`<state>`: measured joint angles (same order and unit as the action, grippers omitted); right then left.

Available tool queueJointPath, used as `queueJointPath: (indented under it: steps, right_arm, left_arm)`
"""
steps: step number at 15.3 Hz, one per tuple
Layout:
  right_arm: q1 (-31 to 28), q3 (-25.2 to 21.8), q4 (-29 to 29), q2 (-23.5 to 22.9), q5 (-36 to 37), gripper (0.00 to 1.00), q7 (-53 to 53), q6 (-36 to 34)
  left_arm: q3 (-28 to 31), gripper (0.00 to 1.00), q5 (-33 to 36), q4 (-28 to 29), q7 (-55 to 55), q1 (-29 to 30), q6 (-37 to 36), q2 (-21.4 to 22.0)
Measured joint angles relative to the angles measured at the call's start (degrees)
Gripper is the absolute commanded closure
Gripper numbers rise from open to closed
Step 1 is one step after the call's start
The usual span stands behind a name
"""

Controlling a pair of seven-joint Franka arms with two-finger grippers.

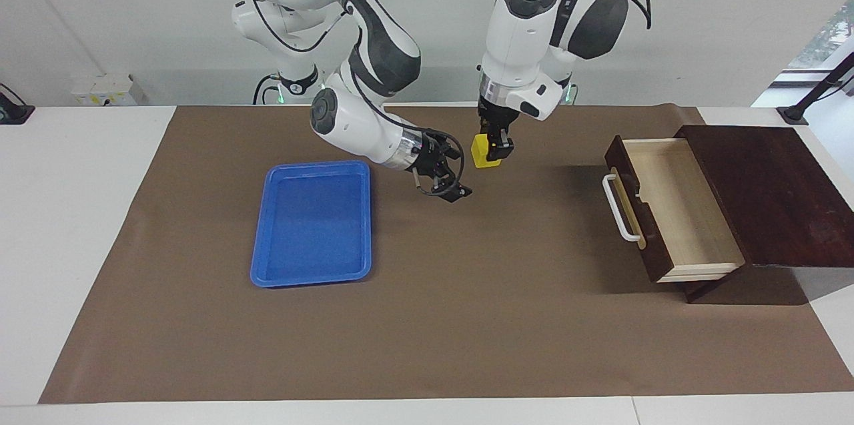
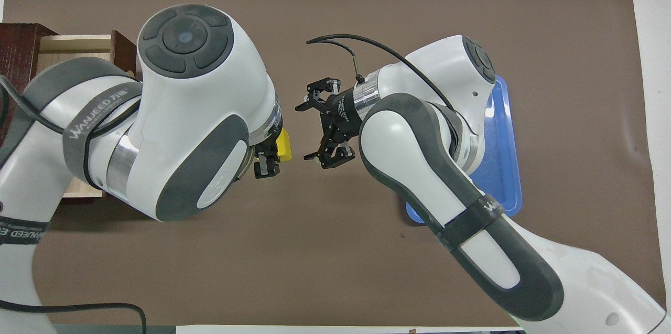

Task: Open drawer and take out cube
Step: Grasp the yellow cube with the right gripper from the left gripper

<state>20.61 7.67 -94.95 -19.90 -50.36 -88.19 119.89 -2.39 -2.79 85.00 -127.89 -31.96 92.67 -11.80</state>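
Note:
My left gripper [image 1: 492, 151] is shut on the yellow cube [image 1: 482, 151] and holds it in the air over the middle of the brown mat; in the overhead view the cube [image 2: 283, 144] peeks out beside that gripper [image 2: 268, 162]. My right gripper [image 1: 456, 186] is open and empty, tilted sideways toward the cube with a small gap between them; the overhead view shows it [image 2: 306, 131] with its fingers spread. The dark wooden drawer [image 1: 667, 208] stands pulled open at the left arm's end, its pale interior empty; it also shows in the overhead view [image 2: 73, 45].
A blue plastic tray [image 1: 312, 223] lies empty on the mat toward the right arm's end, under the right arm; it shows in the overhead view [image 2: 500, 161] too. The dark wooden box [image 1: 774, 195] holds the drawer. The brown mat [image 1: 427, 331] covers the table.

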Motion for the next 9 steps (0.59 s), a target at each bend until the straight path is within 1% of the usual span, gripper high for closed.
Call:
queueJointPath:
  steps: [3, 5, 9]
  right_arm:
    - [-0.11, -0.42, -0.44, 0.58, -3.09, 0.0, -0.8, 0.0]
    - [-0.04, -0.4, -0.98, 1.22, -3.33, 0.0, -1.05, 0.0]
    - [0.44, 0.09, -3.12, 3.96, -3.34, 0.0, -1.16, 0.0]
  left_arm:
    - [0.0, 1.0, 0.0, 0.0, -0.01, 0.0, 0.12, 0.0]
    - [0.0, 1.0, 0.0, 0.0, -0.02, 0.0, 0.14, 0.0]
    - [0.0, 1.0, 0.0, 0.0, -0.02, 0.0, 0.15, -0.01]
